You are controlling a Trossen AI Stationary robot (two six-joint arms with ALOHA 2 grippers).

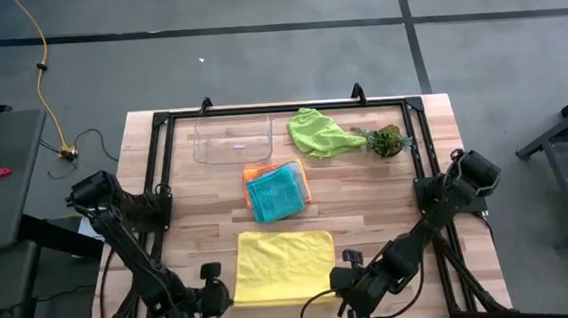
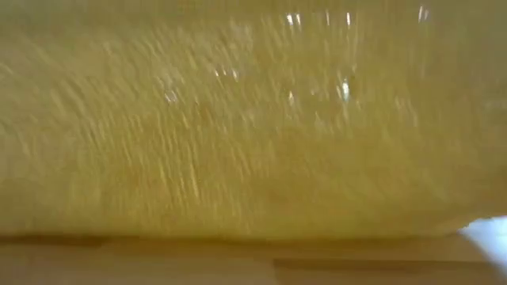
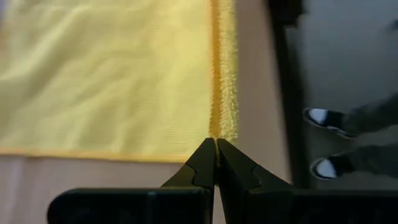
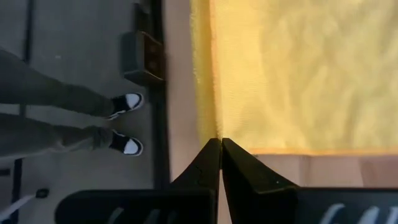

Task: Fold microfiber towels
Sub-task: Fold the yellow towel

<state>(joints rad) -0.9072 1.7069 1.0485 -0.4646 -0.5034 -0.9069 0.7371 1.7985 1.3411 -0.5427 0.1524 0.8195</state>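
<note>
Yellow towel (image 1: 283, 264) with its near side held up off the table's (image 1: 366, 188) near edge, left gripper (image 1: 211, 284) clenched on one lower corner, right gripper (image 1: 347, 273) clenched on the other, both grasping it, teal towel (image 1: 274, 193) stacked on orange towel (image 1: 252, 172) mid-table, lime green towel (image 1: 319, 132) crumpled farther back.

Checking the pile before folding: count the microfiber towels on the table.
4 visible: yellow microfiber towel at the near edge; folded teal towel atop an orange towel mid-table; crumpled lime green towel at the far side. Another may be hidden beneath the stack.

Fuzzy matt cloth yellow towel (image 1: 283, 265) lies partly on smooth wooden table (image 1: 367, 193).
</note>
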